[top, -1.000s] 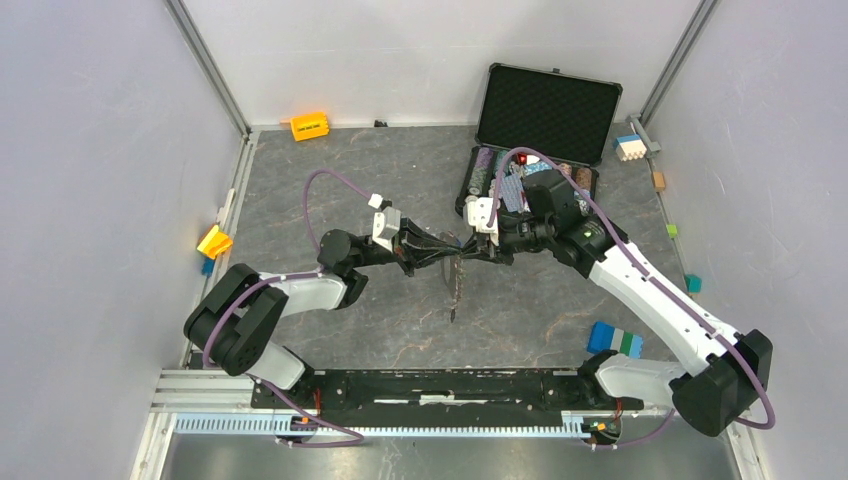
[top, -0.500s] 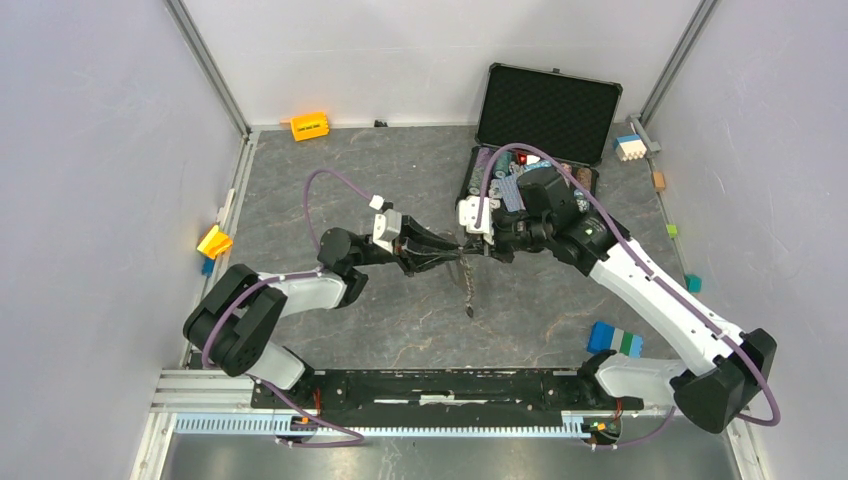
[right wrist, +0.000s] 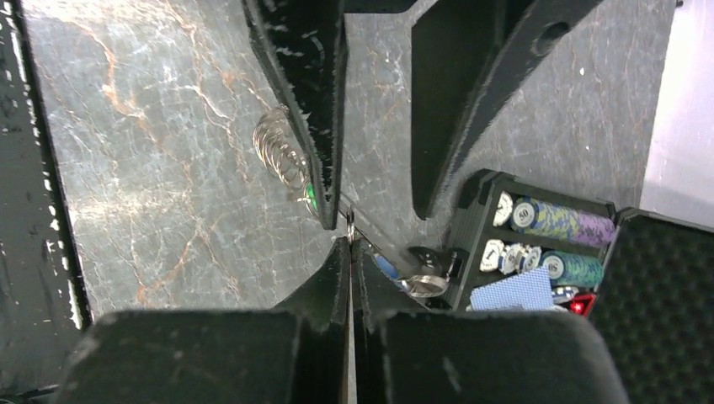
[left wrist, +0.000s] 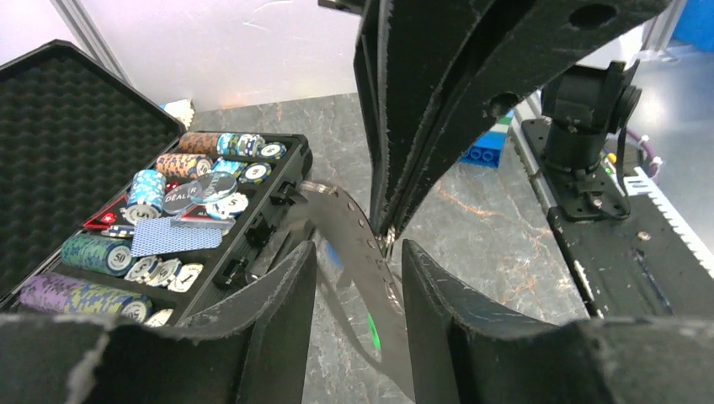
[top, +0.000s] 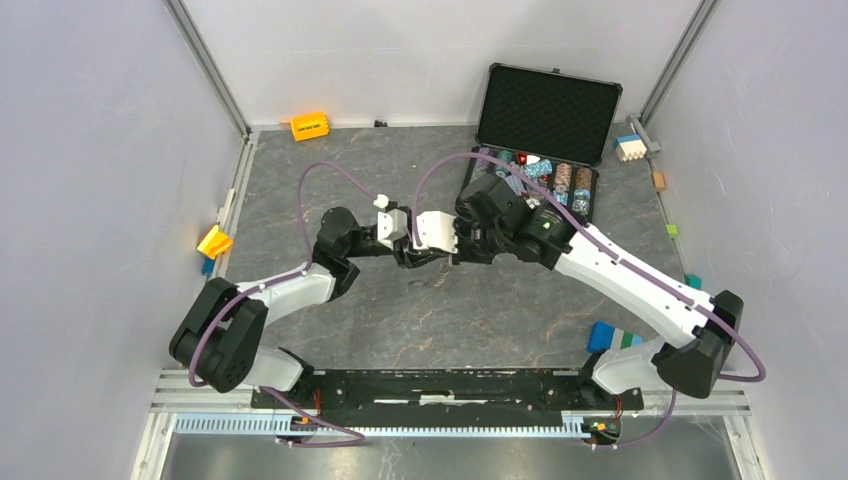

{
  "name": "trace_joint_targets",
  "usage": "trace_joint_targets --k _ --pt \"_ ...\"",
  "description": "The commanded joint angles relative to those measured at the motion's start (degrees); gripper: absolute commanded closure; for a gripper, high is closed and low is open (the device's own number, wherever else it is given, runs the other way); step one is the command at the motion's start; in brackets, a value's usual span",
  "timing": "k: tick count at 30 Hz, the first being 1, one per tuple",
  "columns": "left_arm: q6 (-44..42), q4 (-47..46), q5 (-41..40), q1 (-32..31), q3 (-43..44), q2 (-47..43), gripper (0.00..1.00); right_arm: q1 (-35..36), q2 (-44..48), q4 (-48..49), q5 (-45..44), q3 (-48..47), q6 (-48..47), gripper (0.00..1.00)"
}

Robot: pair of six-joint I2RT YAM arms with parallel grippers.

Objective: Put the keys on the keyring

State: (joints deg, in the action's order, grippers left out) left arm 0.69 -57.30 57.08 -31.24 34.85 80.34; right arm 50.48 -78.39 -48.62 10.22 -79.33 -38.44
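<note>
Both grippers meet tip to tip above the middle of the table. My right gripper is shut on a thin metal edge of the keyring. From that pinch a dark band of the keyring runs down between the fingers of my left gripper. Those fingers stand open, one on each side of the band and apart from it. The coiled silver chain and green tag hang below, over the table. The keys are not visible in any view.
An open black case with poker chips and cards stands just behind the grippers. A blue block lies at the front right, an orange block at the back left, a yellow one by the left rail.
My right gripper has shut on the keyring and my left gripper has opened off it. Both have turned, and the hanging chain has swung in closer under them.
</note>
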Motion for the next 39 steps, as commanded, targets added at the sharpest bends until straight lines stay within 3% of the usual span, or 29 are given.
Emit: trace_joint_targets --k 1,7,14,23,28,32,37,39 --pt "-9.9 3.0 0.3 0.2 0.0 -0.9 0.54 1.6 -2.0 -2.7 -5.7 -5.7 0.7 1.0" --pt "-11.7 1.3 1.3 0.2 0.1 0.0 0.57 2.8 -4.5 -4.9 -7.3 -7.4 1.4 1.0" --pt "-11.9 -4.1 3.7 0.1 -1.0 1.2 0.69 2.8 -5.3 -5.3 -6.7 -7.8 2.2 1.0" --pt "-4.4 -16.9 7.4 -0.2 -1.0 5.8 0.71 2.7 -5.5 -5.0 -4.4 -7.7 2.5 1.0" --pt "-3.9 -18.5 8.2 -0.6 -1.4 6.9 0.72 2.5 -5.4 -4.6 -3.5 -7.5 2.7 1.0" --pt "-3.9 -18.4 8.3 -0.8 -1.9 7.2 0.8 2.0 -5.4 -4.3 -2.8 -7.6 2.9 1.0" --pt "-3.8 -18.1 8.4 -0.9 -1.9 7.2 0.98 1.5 -5.3 -4.2 -1.9 -7.8 3.1 1.0" --pt "-3.1 -18.2 8.2 -0.9 -1.8 7.2 0.98 1.1 -5.0 -4.0 -1.2 -7.7 3.2 1.0"
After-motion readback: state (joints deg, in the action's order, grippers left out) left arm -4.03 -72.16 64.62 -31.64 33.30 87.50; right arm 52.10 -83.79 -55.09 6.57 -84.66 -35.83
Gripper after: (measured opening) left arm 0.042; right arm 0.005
